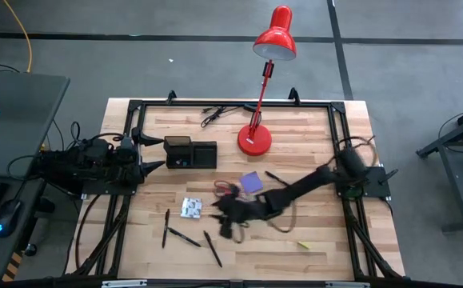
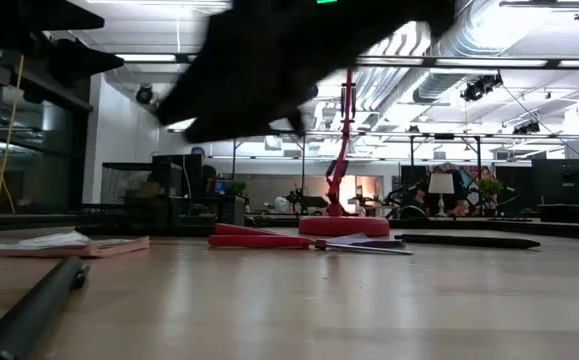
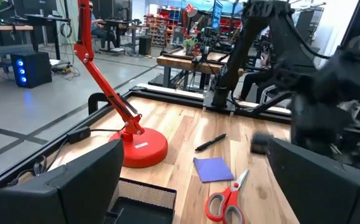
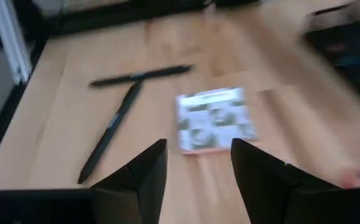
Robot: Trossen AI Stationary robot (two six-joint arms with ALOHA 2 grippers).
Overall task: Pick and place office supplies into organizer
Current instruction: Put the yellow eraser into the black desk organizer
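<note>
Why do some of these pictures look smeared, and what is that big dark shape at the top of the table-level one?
Right wrist view: the packet and pens look streaked, likely from motion. Low view: the dark shape is a robot arm close to the camera, unfocused, against bright ceiling lights; the scissors stay fairly crisp. Left wrist view: the far arm is smeared, the red lamp sharp.

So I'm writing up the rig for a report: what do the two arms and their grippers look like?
Both arms are dark, nearly black, built of jointed segments. The left arm carries bundled black cables along its body, and its left gripper ends in two pointed, tapering fingers. The right arm is slim, with looping cable near its base; the right gripper has two flat black wedge-shaped fingers. No markings are legible.
</note>
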